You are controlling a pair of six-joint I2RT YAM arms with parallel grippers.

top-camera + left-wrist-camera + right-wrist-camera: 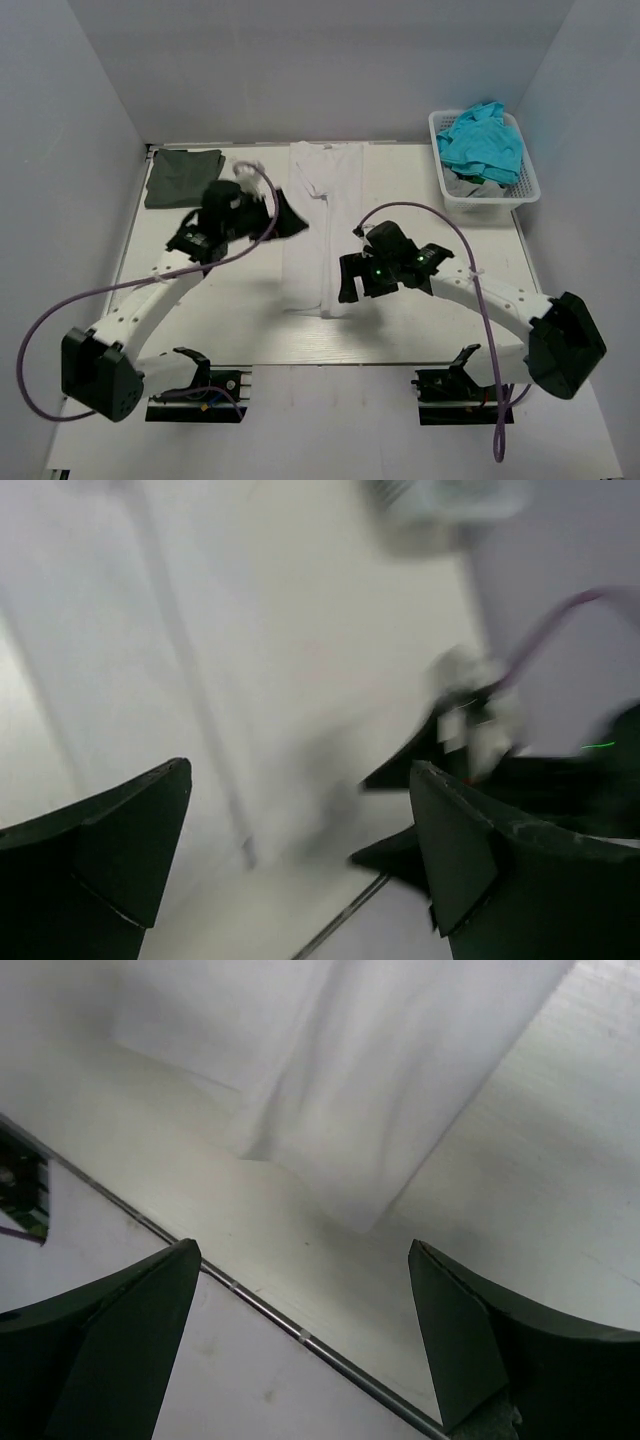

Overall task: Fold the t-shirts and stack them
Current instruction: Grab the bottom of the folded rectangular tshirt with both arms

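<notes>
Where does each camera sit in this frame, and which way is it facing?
Top external: above and behind the bases, looking down at the table; both arms, left tool and right tool show.
Left wrist: on the left arm, facing blurrily across the white t-shirt toward the right arm; own fingers frame it.
Right wrist: on the right arm, looking down at the shirt's near hem and the table edge; own fingers show.
Shared: all three see the white t-shirt.

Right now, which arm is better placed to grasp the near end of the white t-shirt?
Right. The right gripper, open, hovers beside the near hem of the white t-shirt; the left gripper, also open, is farther up its side.
</notes>
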